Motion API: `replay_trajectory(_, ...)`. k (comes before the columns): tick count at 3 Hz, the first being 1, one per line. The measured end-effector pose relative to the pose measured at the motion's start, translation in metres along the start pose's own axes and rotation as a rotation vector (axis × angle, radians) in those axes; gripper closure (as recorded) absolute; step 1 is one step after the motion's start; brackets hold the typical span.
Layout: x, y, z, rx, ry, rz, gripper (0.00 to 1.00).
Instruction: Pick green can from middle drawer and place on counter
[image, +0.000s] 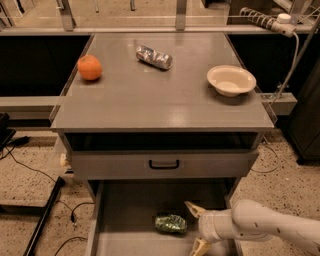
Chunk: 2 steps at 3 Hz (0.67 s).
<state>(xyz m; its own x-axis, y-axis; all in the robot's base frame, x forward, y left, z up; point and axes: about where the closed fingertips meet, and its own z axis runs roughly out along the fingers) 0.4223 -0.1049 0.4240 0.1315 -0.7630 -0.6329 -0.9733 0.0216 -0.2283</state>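
The green can (170, 223) lies on its side on the floor of the pulled-out middle drawer (125, 220), near its centre. My gripper (197, 227) is open, its two pale fingers spread one above the other, just right of the can and apart from it, pointing left. The white arm comes in from the lower right. The counter (150, 95) is the grey cabinet top above.
On the counter stand an orange (89, 67) at the left, a silver-grey can (154, 56) lying at the back, and a white bowl (231, 80) at the right. A closed drawer front with a black handle (164, 164) sits above the open drawer. Cables lie on the floor at the left.
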Motion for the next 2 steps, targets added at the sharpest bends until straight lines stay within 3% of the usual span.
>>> replay_trajectory(1,0.008,-0.015,0.033,0.004,0.007,0.038,0.00)
replay_trajectory(2,0.009,-0.022,0.052,0.002,-0.035,0.094,0.00)
